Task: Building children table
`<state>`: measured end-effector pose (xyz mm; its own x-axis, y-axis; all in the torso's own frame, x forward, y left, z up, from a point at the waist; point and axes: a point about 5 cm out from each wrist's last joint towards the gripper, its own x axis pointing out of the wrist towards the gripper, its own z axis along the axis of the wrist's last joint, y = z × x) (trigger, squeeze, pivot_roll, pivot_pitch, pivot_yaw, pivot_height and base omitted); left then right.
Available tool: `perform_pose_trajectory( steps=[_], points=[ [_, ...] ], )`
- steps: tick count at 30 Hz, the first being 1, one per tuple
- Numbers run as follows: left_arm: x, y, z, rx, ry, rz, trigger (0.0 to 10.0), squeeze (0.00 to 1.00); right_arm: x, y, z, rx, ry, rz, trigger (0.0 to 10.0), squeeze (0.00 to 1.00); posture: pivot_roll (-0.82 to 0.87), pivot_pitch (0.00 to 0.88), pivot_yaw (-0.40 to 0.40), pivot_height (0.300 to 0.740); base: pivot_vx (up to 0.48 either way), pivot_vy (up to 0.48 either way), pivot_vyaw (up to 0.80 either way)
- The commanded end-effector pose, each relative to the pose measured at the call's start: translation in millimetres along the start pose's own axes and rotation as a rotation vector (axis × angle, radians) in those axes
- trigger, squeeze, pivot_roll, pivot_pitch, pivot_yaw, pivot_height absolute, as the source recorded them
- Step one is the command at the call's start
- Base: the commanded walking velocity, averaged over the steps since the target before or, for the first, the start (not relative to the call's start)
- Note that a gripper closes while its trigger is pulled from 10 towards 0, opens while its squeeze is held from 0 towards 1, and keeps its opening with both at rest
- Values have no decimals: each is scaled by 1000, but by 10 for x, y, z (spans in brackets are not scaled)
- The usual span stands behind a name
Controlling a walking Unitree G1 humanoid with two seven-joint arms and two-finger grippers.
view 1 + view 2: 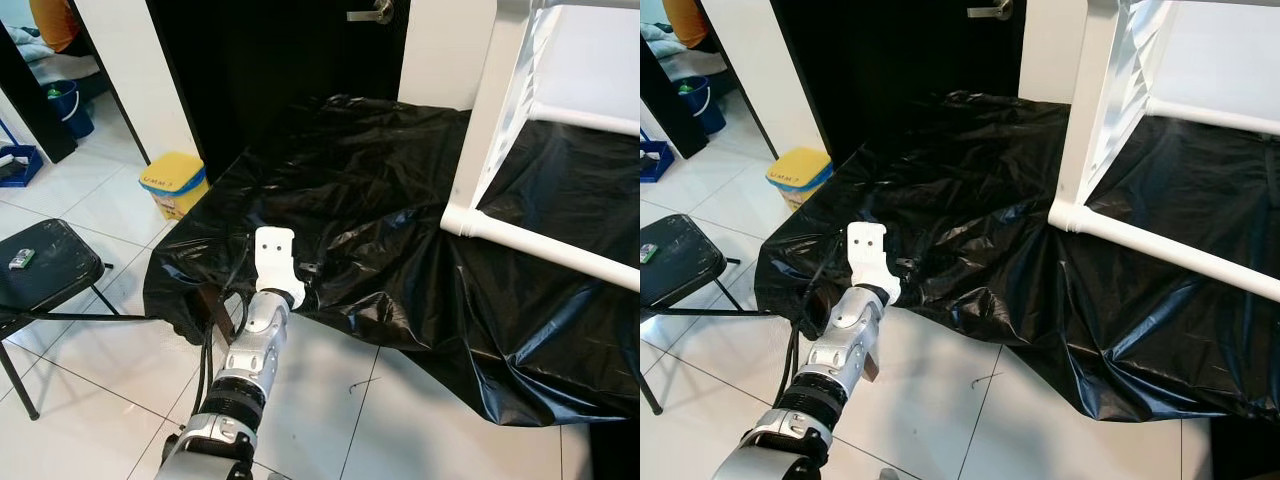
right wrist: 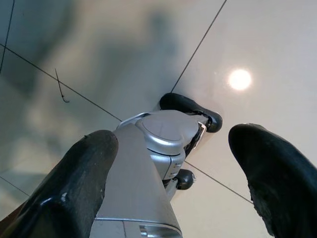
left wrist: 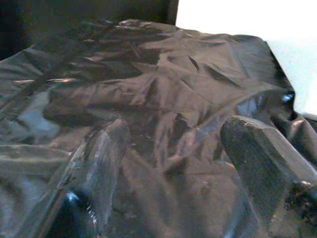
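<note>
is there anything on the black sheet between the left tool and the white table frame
Nothing visible. The left tool, open, reaches over the near edge of the black plastic sheet; only bare, crumpled sheet lies between it and the white table frame farther to the right.

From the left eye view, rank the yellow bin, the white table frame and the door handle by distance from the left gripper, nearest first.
Measured from the left gripper, over the black plastic sheet:
1. White table frame, to its right, standing on the sheet.
2. Door handle, far ahead on the dark door.
3. Yellow bin, on its left, on the tiles.
</note>
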<state>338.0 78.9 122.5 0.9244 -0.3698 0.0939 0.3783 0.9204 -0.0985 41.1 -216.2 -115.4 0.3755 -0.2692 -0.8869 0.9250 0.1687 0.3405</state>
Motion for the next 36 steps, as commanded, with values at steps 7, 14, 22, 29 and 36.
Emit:
perform_pose_trajectory(
  steps=[7, 14, 22, 29, 36],
  points=[
    [-7, -23, -10, -24, 13, -42, 10000, 0, 184, 1087, -86, -1447, 45, 284, 10000, 0, 46, 0, 5, 740, 0, 0, -114],
    [-8, -23, -9, -14, 13, -46, 10000, 0, 184, 1087, -90, -1442, 48, 283, 10000, 0, 46, 0, 5, 740, 0, 0, -781],
    [-1, -23, 1, 6, 13, -52, 10000, 0, 186, 1086, -76, -1436, 48, 279, 10000, 0, 38, 0, 9, 740, 0, 0, -773],
    [5, -40, -17, 25, 28, -74, 10000, 0, 188, 1093, -70, -1442, 46, 280, 10000, 0, 30, 0, 17, 740, 0, 0, -763],
    [10, -27, -17, 18, 33, -79, 10000, 0, 187, 1087, -74, -1496, 48, 284, 10000, 0, 22, 0, 25, 740, 0, 0, -248]
  ],
)
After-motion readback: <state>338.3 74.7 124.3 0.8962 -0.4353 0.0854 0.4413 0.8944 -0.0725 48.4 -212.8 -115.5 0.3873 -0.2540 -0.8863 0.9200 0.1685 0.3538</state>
